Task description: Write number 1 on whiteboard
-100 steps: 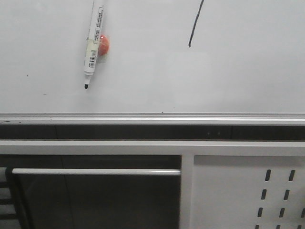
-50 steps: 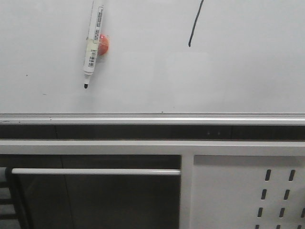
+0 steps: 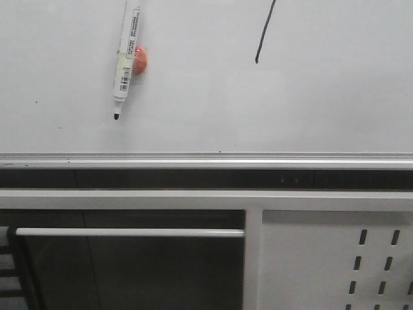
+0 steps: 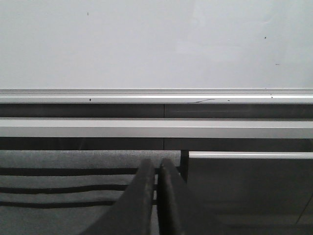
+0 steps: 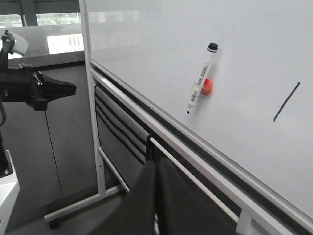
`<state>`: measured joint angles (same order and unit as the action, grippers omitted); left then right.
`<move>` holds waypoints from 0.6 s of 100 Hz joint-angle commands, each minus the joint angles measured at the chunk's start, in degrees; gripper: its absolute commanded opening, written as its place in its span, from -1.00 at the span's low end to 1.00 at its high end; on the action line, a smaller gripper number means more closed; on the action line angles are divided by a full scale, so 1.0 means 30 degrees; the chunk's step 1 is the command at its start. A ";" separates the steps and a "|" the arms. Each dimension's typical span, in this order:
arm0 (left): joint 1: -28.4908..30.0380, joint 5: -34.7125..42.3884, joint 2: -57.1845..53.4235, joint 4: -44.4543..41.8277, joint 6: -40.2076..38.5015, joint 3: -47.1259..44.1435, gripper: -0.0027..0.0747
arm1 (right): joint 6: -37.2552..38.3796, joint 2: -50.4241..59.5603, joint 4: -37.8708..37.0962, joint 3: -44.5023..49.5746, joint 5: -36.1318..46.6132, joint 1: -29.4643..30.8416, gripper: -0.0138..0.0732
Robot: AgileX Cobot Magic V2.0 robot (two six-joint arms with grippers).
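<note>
The whiteboard [image 3: 310,103] fills the upper front view, with a silver rail along its lower edge. A thin black slanted stroke, the number 1 [image 3: 263,35], stands on it at the upper middle and shows in the right wrist view as the number 1 [image 5: 286,102]. A white marker pen [image 3: 125,61] with a black tip hangs on the board over an orange-red magnet [image 3: 140,60]. My left gripper [image 4: 156,169] is shut and empty, below the board's rail. My right gripper [image 5: 155,169] is shut and empty too, low and away from the board.
Below the rail run a dark gap and a white frame bar [image 3: 129,232]. A white metal panel with slotted holes [image 3: 335,265] sits at the lower right. The board's stand [image 5: 98,147] and a black arm part [image 5: 34,88] show in the right wrist view.
</note>
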<state>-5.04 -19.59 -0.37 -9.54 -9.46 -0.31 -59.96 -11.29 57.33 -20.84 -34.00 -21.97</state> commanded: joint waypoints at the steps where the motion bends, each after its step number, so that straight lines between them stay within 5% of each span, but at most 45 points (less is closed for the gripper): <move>1: 0.0010 0.1047 -0.0500 -0.0118 -0.0030 -0.0412 -0.98 | -0.0094 -0.0198 0.0555 -0.0458 0.1000 0.0023 -0.82; 20: 0.0010 0.1047 -0.0500 -0.0118 -0.0030 -0.0412 -0.98 | 0.0229 -0.0198 -0.0472 -0.0244 0.1985 0.0023 -0.82; 25: 0.0010 0.1047 -0.0500 -0.0118 -0.0030 -0.0412 -0.98 | 0.2194 -0.0198 -0.2334 -0.0248 0.2388 0.0023 -0.82; 42: 0.0010 0.1047 -0.0500 -0.0118 -0.0030 -0.0412 -0.98 | 1.4989 -0.0198 -1.3553 -0.0021 0.2539 0.0397 -0.82; 60: 0.0010 0.1047 -0.0500 -0.0118 -0.0030 -0.0412 -0.98 | 1.5850 -0.0159 -1.6832 0.1198 0.4830 0.3259 -0.82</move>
<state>-5.04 -19.58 -0.37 -9.64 -9.46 -0.31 -14.61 -11.29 11.88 -17.62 -27.84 -16.48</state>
